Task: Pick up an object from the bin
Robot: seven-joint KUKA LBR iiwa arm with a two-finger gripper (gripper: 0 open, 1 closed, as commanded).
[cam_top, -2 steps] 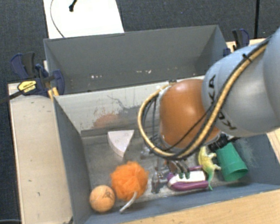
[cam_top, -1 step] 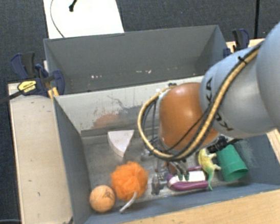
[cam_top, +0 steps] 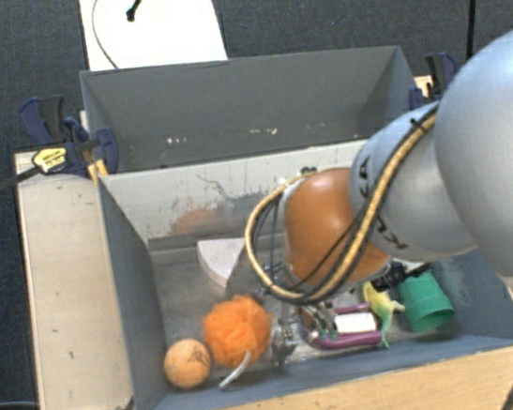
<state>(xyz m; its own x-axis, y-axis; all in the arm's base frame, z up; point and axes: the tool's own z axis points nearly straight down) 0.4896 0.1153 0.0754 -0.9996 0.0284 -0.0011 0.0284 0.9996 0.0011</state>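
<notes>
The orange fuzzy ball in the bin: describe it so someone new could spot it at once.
In the grey bin, go to the floor's lower left corner in the camera view. A smooth tan ball lies there; the orange fuzzy ball sits just right of it. It alone is shaggy and bright orange; its neighbour is smooth and pale.

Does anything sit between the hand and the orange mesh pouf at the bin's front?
Nothing visible does. The hand is down right beside the orange mesh pouf, at the edge nearer the arm. The tan ball lies on the pouf's other side; the purple-and-white thing lies beyond the hand, away from the pouf.
</notes>
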